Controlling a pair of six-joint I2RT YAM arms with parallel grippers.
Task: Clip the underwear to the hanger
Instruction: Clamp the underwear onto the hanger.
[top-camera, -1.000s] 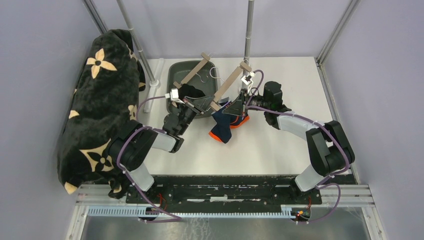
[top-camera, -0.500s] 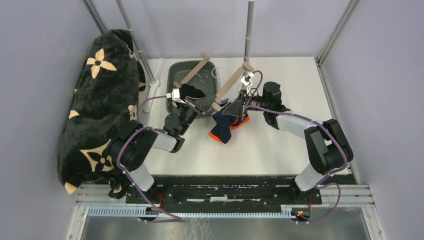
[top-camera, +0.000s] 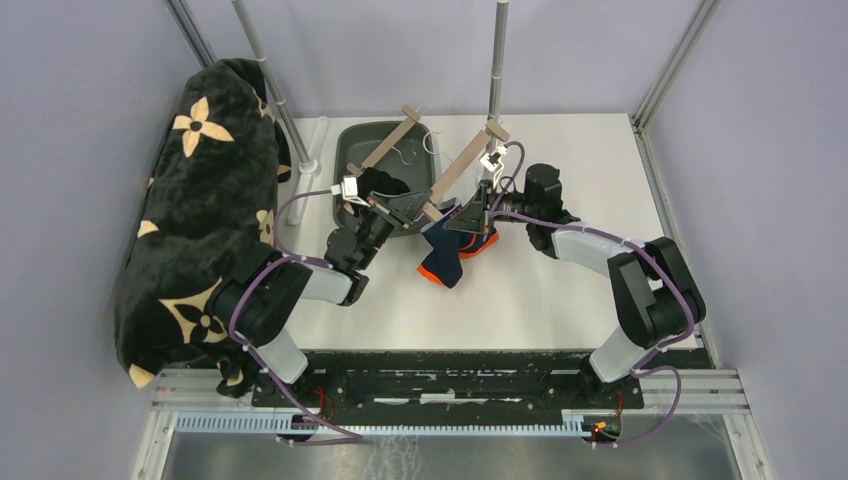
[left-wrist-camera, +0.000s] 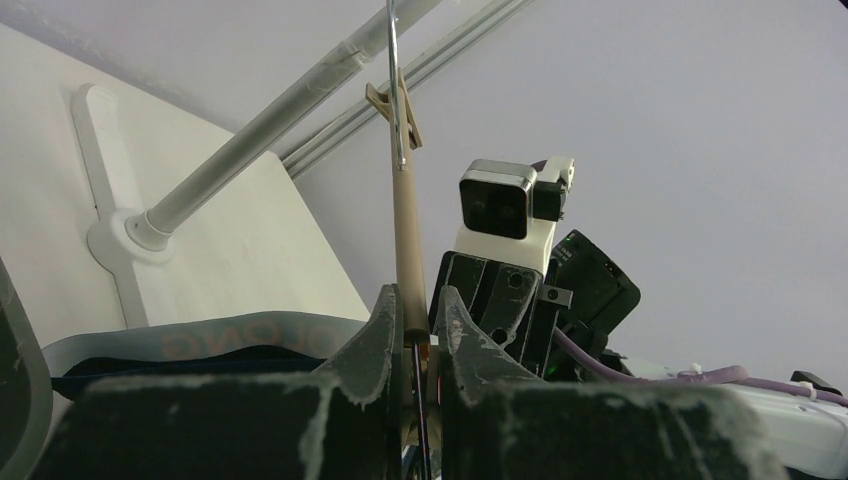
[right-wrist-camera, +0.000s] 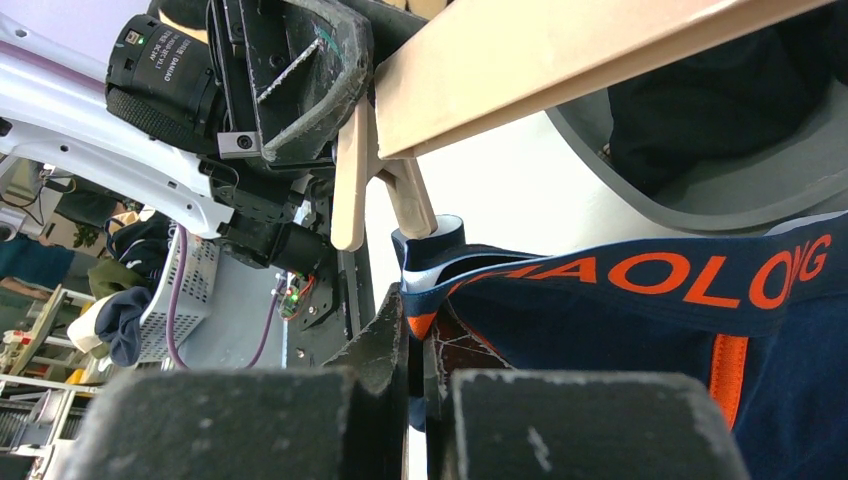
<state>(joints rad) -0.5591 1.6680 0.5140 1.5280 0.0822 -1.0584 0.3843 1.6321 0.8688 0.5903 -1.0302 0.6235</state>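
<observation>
Hanging underwear (top-camera: 443, 262): over the desk (top-camera: 560, 290), waistband corner just below the clip (right-wrist-camera: 352, 180).
Right fingers (right-wrist-camera: 385, 345): pressed together on the waistband; we should feed it straight up into the clip's mouth.
Left fingers (left-wrist-camera: 375, 330): pinching the hanger (top-camera: 462, 168); we hold it steady.

The underwear (top-camera: 443, 258) is at the middle of the table (top-camera: 600, 170), under the near end of 1 hanger (top-camera: 462, 168). A tray (top-camera: 342, 160) sits behind-left, a 2nd hanger (top-camera: 392, 143) across it. A blanket (top-camera: 200, 200) hangs far left.
</observation>
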